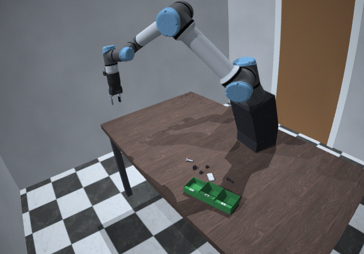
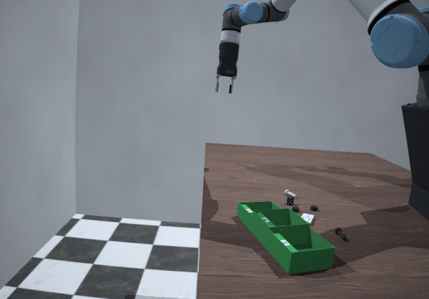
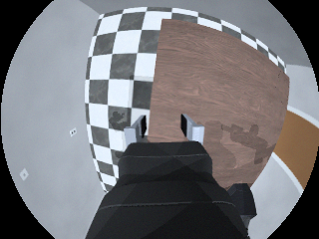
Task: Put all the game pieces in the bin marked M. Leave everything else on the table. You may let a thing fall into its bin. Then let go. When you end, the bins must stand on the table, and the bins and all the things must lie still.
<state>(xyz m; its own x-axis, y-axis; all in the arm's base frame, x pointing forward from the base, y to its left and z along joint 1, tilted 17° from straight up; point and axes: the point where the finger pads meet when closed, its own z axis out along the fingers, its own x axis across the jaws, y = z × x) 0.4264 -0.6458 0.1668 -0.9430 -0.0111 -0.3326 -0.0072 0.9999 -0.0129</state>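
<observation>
I am making out no lettering anywhere: each of the three compartments of the green bin (image 2: 304,257) is wearing a small white label (image 2: 284,242) on its near wall, but the marks on them are showing too small to read. The black die (image 2: 289,200) is showing white pips and the white domino (image 2: 307,217) dark ones, neither clearly enough for me to count. Nothing else on the wooden table (image 2: 363,275) is carrying any sign or brand.

Green bins (image 2: 304,257) on a brown wood-grain table (image 2: 312,171), over a black-and-white checkered floor (image 2: 104,251).
</observation>
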